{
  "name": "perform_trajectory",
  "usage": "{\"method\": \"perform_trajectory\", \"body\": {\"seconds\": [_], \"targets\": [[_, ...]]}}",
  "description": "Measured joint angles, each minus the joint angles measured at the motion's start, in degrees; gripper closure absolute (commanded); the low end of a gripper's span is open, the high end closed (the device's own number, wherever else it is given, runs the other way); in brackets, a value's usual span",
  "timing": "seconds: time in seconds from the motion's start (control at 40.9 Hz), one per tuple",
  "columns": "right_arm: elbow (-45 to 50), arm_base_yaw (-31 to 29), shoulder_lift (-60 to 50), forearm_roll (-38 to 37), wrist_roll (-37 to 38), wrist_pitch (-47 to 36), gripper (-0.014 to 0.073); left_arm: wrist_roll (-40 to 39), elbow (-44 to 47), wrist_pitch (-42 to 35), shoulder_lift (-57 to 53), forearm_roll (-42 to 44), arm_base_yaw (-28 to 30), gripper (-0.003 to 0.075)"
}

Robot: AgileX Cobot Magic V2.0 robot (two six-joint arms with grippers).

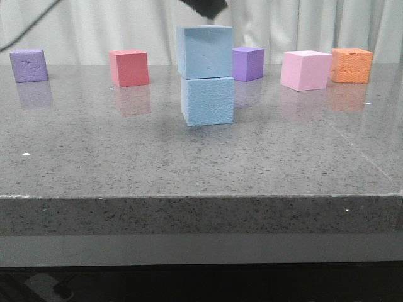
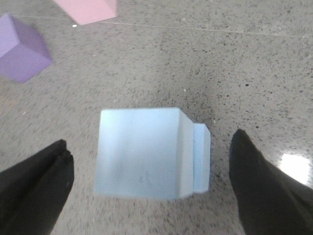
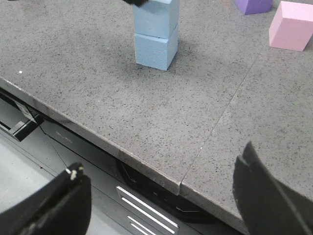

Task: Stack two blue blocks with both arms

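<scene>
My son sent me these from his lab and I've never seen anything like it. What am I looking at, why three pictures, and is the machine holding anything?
It is a robot with two arms, each ending in a black two-fingered pincer. One picture looks forward over a grey speckled table. The other two come from small cameras on the arms' wrists.

In the front view, two pale blue foam cubes stand stacked in the middle: the upper blue block rests on the lower blue block, turned slightly askew. Behind them sit two purple cubes, a red cube, a pink cube and an orange cube.

The left wrist view looks down at a slant on the stack: the left pincer is open, its fingers apart from the block on either side. The right pincer is open over the table's edge, away from the stack. Nothing is held.
</scene>
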Motion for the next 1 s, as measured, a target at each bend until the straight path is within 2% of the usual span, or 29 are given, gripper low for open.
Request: {"method": "perform_trajectory", "body": {"seconds": [0.294,0.489,0.612,0.807,1.003], "targets": [[0.0,0.0,0.0,0.0,0.0,0.0,-0.0007,-18.01,-0.09,10.27,-5.96,10.14,0.0,0.0099],[0.0,0.0,0.0,0.0,0.0,0.0,-0.0007,-34.14,-0.09,12.53,-8.25,15.44,0.4,0.0103],[0.0,0.0,0.0,0.0,0.0,0.0,-0.0007,-40.28,1.01,12.65,-10.51,16.89,2.17,0.0103],[0.0,0.0,0.0,0.0,0.0,0.0,-0.0007,-43.09,11.26,11.28,-18.31,17.72,3.82,0.0103],[0.0,0.0,0.0,0.0,0.0,0.0,-0.0007,-44.72,27.09,2.95,-31.1,17.13,3.82,0.0103]]}}
